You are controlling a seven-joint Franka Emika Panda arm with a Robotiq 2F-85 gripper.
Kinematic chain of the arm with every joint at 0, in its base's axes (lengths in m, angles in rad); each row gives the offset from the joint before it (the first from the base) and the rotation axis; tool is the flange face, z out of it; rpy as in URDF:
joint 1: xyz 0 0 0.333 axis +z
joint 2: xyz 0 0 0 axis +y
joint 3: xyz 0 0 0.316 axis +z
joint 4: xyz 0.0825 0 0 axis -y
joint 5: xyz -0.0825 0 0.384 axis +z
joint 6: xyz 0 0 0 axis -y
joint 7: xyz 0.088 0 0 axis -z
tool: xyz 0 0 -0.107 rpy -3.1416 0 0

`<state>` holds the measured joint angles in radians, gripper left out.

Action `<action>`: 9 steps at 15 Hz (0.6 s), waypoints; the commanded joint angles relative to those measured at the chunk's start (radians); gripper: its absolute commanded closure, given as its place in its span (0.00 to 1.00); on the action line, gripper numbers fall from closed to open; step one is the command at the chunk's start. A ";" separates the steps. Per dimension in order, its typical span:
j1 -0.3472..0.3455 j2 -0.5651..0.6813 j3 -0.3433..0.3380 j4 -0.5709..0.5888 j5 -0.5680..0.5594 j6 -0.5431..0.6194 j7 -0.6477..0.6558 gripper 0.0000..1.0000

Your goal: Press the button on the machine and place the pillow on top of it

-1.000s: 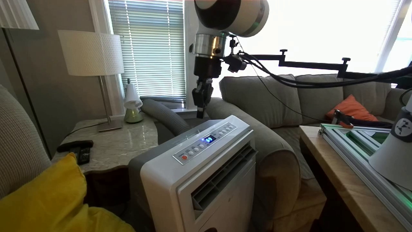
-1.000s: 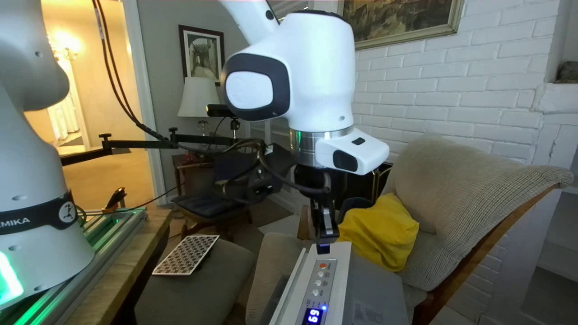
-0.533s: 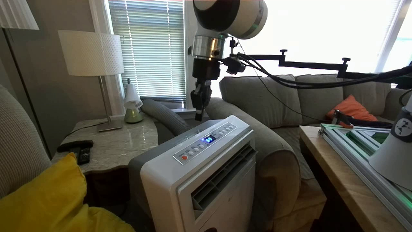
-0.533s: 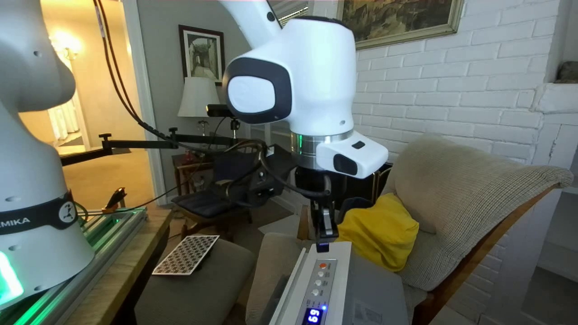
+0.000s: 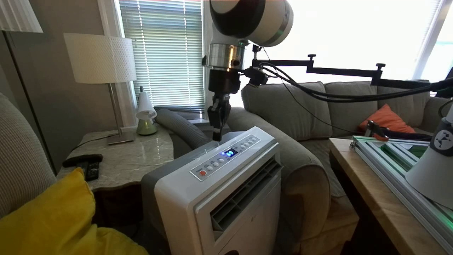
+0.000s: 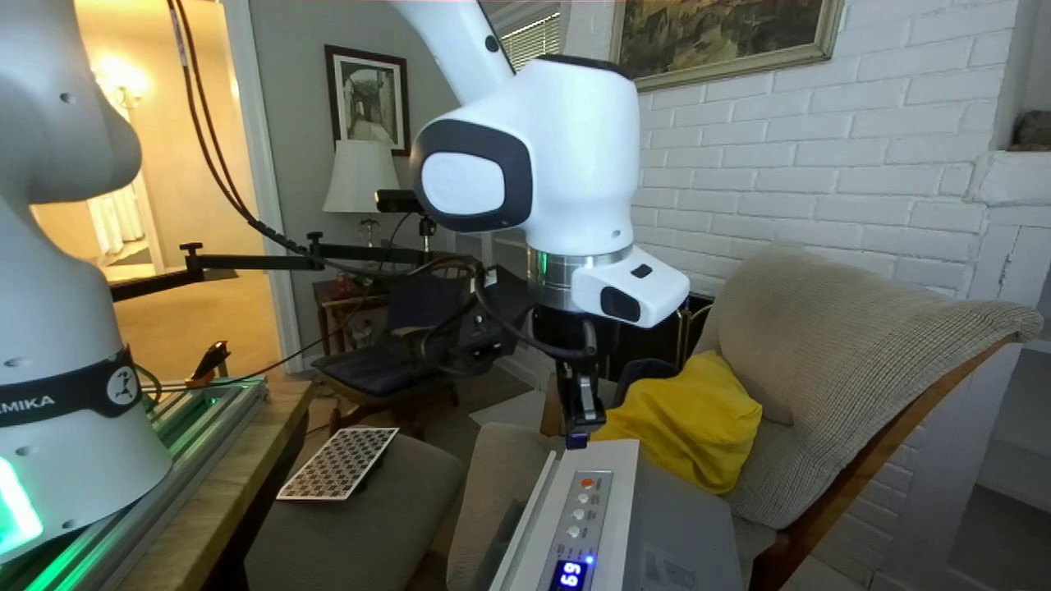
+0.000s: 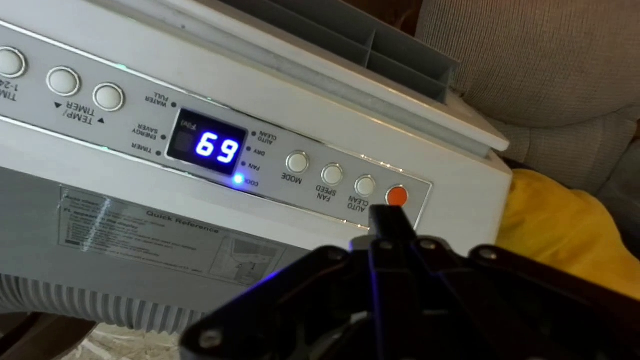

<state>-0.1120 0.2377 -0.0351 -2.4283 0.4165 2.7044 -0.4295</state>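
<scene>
White brick wall (image 6: 788,156) fills upper right in an exterior view; right of centre, a plump yellow fabric pillow (image 6: 698,423) lies behind the boxy white plastic machine (image 6: 620,525), presumably awaiting placement. Wrist view: slim black fingers (image 7: 392,225), closed, likely for poking the round orange button (image 7: 397,195).

Arm (image 6: 566,156) bent, closed end effector (image 7: 391,219) pointing downward

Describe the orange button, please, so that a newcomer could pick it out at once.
Find the white machine with the louvred vent. Along its top runs a grey control strip. At the strip's end nearest the yellow pillow sits the orange button, unlike the white buttons beside it.
</scene>
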 commanded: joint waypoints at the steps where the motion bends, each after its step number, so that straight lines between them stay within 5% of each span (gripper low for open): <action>1: -0.033 0.036 0.030 0.000 -0.025 0.033 0.013 1.00; 9: -0.072 0.112 0.070 0.012 -0.034 0.094 0.013 1.00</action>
<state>-0.1483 0.3163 0.0050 -2.4290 0.4163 2.7689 -0.4296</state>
